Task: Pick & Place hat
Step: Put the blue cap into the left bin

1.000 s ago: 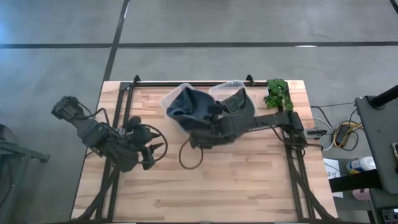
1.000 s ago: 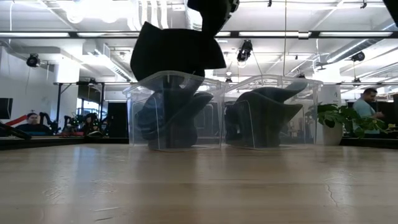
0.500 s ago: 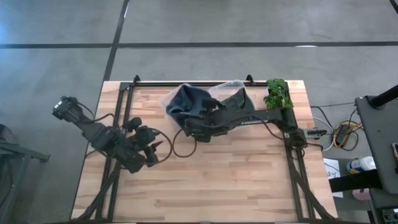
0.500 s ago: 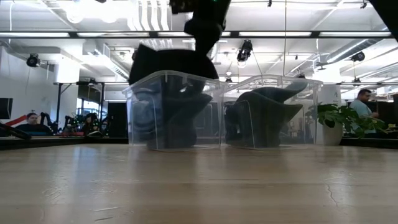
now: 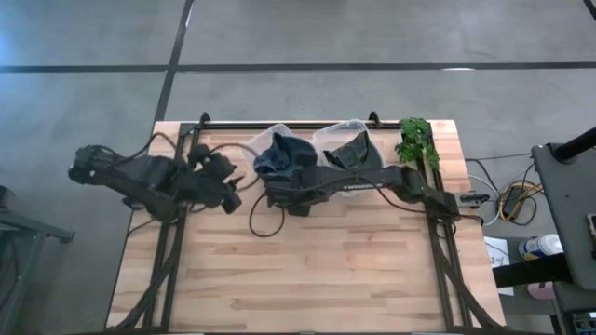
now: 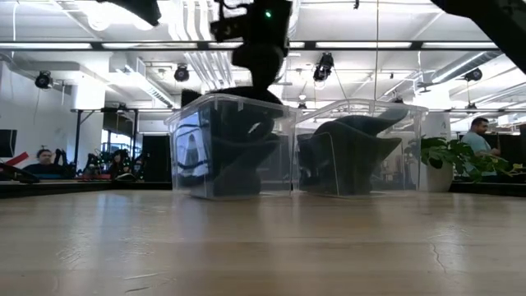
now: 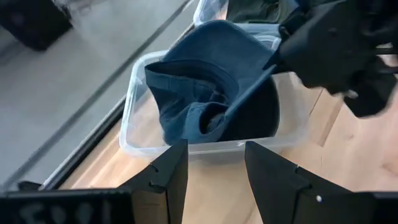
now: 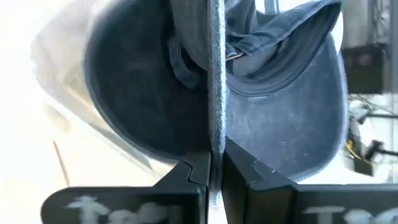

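The soft blue cloth hat (image 7: 208,99) is pinched by its edge in the tightly closed right pincer (image 8: 211,163), right down inside the clear plastic box (image 7: 134,106), while the left pincer (image 7: 214,171) is held half open just beside the box.

right pincer (image 8: 214,163) clamped — left pincer (image 7: 214,165) parted

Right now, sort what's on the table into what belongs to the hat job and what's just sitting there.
Job:
blue hat, brim pinched in the right pincer
left clear bin, where the hat sits
left pincer, open, facing that bin

Sitting there:
right clear bin with a dark hat
plant at the table's back right corner
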{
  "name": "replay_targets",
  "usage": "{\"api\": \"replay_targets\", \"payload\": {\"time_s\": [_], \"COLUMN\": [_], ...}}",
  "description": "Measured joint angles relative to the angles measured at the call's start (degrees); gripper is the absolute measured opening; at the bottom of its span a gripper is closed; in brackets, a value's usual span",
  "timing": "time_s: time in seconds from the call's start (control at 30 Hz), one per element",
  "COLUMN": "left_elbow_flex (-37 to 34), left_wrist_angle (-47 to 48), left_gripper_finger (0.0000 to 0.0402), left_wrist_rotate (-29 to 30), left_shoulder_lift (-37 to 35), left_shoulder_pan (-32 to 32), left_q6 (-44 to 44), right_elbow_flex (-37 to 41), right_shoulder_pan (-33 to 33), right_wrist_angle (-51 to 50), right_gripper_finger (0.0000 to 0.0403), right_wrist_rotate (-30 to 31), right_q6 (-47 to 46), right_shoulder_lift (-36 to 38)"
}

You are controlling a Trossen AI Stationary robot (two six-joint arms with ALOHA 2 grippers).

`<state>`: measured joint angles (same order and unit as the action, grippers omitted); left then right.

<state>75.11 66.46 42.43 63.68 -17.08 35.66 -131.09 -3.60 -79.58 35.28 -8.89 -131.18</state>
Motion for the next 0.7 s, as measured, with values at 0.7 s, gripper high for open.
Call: {"api": "replay_targets", "payload": {"time_s": [0.7], "left_elbow_flex": [-0.26], "left_wrist_angle": [-3.65], "left_gripper_finger": [0.0153], "left_wrist_rotate": [-5.97], "left_shoulder_lift": [0.37], "left_shoulder_pan": [5.0], "left_q6": [-1.87], "right_elbow_flex": [-3.79], "right_shoulder_pan": [2.97], "right_wrist_angle": [1.89], "right_gripper_finger": [0.0128], "right_wrist_rotate": [-3.41], "right_q6": [1.46], "right_shoulder_lift": [-1.3]}}
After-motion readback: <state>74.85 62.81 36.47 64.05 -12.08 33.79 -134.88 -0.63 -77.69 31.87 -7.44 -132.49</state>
